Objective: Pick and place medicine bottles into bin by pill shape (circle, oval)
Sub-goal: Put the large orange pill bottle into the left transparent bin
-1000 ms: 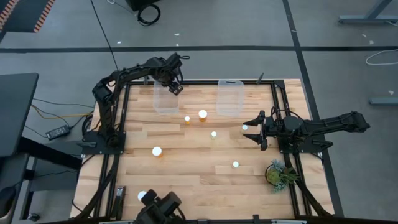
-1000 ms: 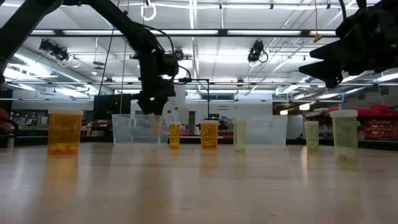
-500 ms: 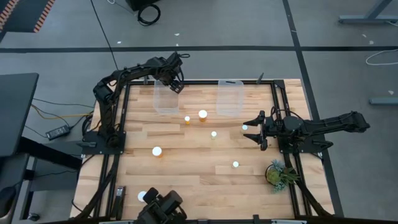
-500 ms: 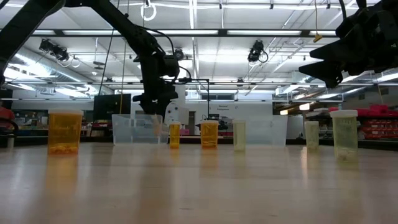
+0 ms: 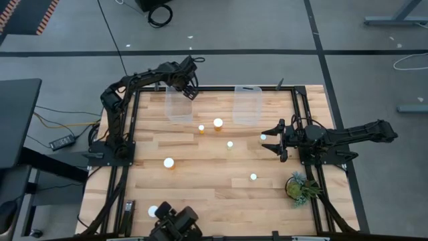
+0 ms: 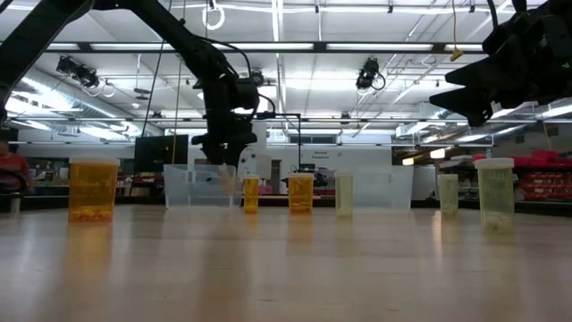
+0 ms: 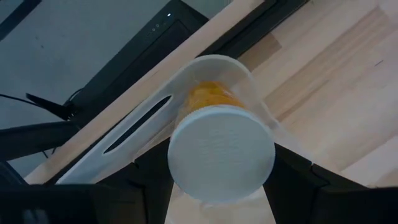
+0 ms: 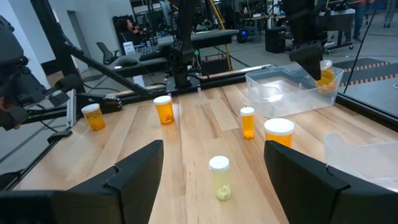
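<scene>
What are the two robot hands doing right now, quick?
Left gripper: shut on a medicine bottle, over the left clear bin.
Right gripper: open, holding nothing, waiting at the table's right side.

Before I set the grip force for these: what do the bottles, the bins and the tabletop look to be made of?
The bottle in the left hand: see-through amber body, so likely thin plastic; its cap is matte white with a fine texture, probably plastic too. The left bin and right bin are clear with a frosted haze, seemingly plastic. The tabletop shows jointed pale strips with grain, so wood, smooth-finished.
</scene>
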Controlling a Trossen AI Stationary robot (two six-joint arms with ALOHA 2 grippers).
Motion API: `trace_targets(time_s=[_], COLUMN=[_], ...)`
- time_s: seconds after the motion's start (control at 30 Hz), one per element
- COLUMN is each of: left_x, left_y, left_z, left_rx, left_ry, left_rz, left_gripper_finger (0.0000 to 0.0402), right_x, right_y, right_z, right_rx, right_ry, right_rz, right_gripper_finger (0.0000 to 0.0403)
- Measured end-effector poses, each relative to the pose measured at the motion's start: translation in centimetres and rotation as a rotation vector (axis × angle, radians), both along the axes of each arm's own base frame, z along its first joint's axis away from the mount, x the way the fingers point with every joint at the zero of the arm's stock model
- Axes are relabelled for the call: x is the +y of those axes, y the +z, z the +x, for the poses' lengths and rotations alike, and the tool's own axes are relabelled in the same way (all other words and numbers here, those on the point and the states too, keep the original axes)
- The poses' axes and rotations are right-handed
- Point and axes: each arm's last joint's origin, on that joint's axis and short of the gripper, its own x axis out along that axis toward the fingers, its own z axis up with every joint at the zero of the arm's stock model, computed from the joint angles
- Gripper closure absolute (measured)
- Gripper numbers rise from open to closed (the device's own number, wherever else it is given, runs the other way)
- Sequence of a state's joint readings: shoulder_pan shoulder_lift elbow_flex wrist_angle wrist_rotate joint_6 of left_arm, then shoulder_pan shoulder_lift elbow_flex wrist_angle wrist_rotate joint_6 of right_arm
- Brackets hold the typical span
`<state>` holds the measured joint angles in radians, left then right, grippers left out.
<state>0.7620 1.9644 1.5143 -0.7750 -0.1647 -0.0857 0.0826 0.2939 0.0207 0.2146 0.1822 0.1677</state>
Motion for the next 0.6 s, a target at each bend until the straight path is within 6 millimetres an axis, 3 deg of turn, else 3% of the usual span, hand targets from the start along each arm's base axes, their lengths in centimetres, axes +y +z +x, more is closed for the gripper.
trace_targets(time_s=[0.6], left_x=[-1.1], left_y=[-0.2], left_z=[0.2], left_rx=[0.030], left_ry=[0.039], left_rz=[-0.055], left_gripper_finger=[0.0186], right_x=[0.0], right_y=[0.0], right_z=[0.0], right_rx=[0.000], right_ry=[0.000], right_rz=[0.000], right_gripper_finger=[0.0118])
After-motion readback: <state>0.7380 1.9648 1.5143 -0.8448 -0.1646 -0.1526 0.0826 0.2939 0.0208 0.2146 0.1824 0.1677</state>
